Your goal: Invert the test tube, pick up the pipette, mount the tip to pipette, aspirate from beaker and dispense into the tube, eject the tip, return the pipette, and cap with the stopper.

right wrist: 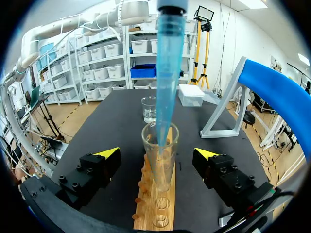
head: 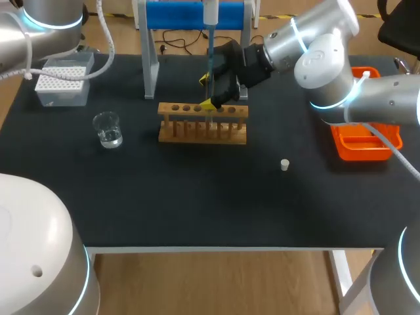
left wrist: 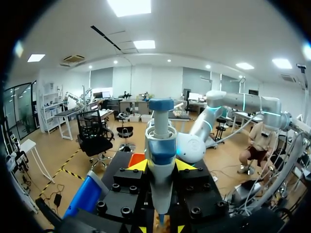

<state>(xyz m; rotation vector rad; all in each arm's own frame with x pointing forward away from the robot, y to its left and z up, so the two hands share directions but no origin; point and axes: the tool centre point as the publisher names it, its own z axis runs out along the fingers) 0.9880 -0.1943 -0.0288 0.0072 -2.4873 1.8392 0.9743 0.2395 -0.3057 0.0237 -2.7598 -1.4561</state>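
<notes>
Wooden and long, the rack stands near the middle of our black table, and a glass test tube stands upright in one of its holes. Our left gripper has the pipette clamped. Both yellow fingertips press its body from opposite sides, and we hold it upright above the rack. Its blue tip points straight down, with the narrow end just inside the tube's mouth. Whether any liquid is in the tube we cannot tell.

Our right gripper is spread wide, one finger on either side of the tube and neither touching it, so it grips nothing. Seen from overhead, our right arm comes in from the right and its gripper sits just behind the rack.

The beaker, with a little clear liquid, stands to the left of the rack, well apart from it. The tip box lies toward the far left corner. The small white stopper lies alone on the table to the right of the rack, nearer us. An orange tray is at the right edge, and the blue stand rises behind the rack.
</notes>
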